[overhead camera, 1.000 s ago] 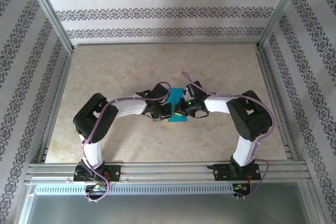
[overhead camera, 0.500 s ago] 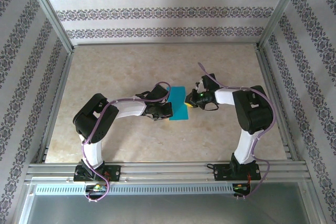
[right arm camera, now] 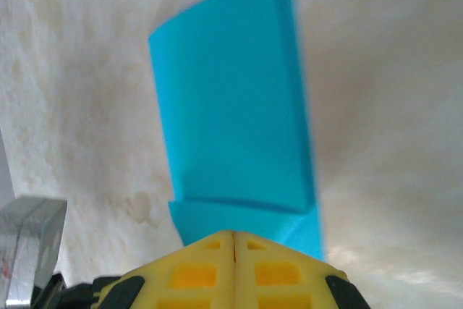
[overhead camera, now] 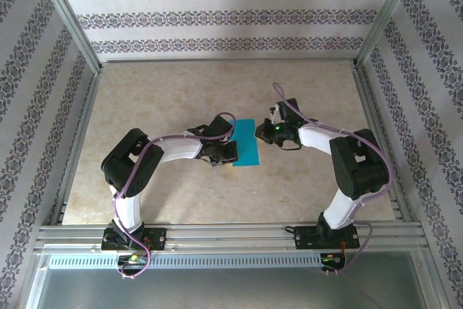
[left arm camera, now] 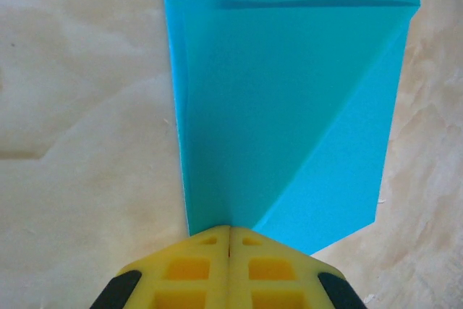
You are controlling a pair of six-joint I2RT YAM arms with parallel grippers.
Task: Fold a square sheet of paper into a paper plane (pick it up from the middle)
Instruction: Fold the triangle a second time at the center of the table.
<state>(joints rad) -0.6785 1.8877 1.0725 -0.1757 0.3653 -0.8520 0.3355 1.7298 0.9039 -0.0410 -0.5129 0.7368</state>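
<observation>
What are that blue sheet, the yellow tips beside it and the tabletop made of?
Blue sheet: probably thin matte paper; it holds sharp creases and flat layers. Yellow fingertips: matte moulded plastic or rubber, with square hollows. Tabletop: beige, marble-veined; stone or printed laminate, cannot tell.

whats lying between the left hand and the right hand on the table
The folded teal-blue sheet of paper lies flat between the left hand and the right hand, seen in the top view.

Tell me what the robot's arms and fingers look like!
The left arm and right arm are white with chunky black joints. Purple cables loop along them. The left gripper and right gripper have yellow fingers with square holes.
</observation>
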